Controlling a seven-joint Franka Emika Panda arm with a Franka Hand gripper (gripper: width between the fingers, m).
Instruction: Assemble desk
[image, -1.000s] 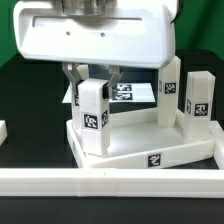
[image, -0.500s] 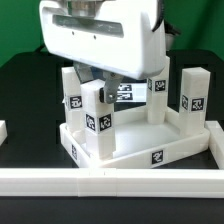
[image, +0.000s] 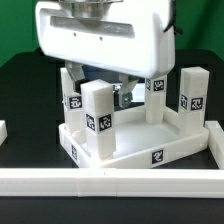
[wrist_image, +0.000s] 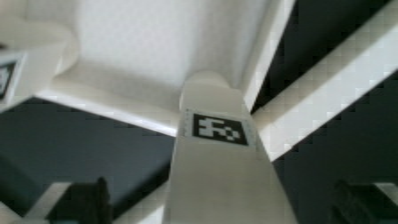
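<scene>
The desk's white tabletop (image: 150, 152) lies tray-side up, with several tagged white legs standing in its corner sockets. The front-left leg (image: 97, 118) stands upright under my gripper (image: 100, 84). In the wrist view this leg (wrist_image: 221, 160) runs between my fingers down to the tabletop's corner (wrist_image: 125, 70). My gripper (wrist_image: 222, 205) is open, with a dark gap between the leg and each finger (wrist_image: 80, 200). The other legs stand at back left (image: 72, 96), back right (image: 157, 96) and far right (image: 192, 92).
A long white rail (image: 110, 183) runs along the front of the black table. The marker board (image: 132, 93) lies behind the tabletop, partly hidden by my gripper. A small white piece (image: 3, 130) shows at the exterior view's left edge.
My jaws have spread apart and let go of the front-left leg, which stays standing in its socket. Earlier the tabletop and legs turned slightly.
</scene>
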